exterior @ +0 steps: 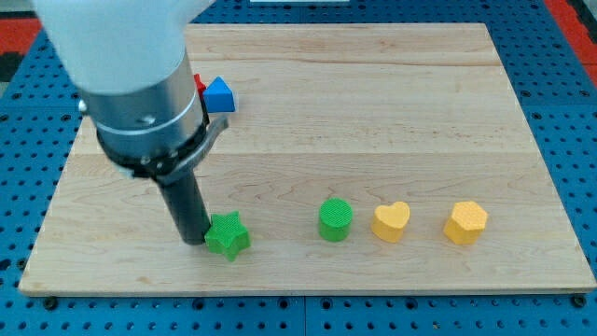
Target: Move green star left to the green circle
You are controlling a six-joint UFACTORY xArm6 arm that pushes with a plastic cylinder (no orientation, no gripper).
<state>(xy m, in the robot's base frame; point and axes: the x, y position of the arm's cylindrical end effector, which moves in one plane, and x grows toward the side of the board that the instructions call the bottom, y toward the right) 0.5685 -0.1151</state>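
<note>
While my tip (193, 241) touches the view's-left side of the small green plastic star block (228, 234), the round green plastic circle block (336, 220) sits well off toward the view's right. No pincer here, only a rod. I think the star already lies left of the circle on the wooden desk (373, 112); next, nudge gently.

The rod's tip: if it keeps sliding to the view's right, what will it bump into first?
My tip sits right against the view's left side of the green star, so the star comes first. Pushed further right, the star would probably reach the green circle next.
</note>
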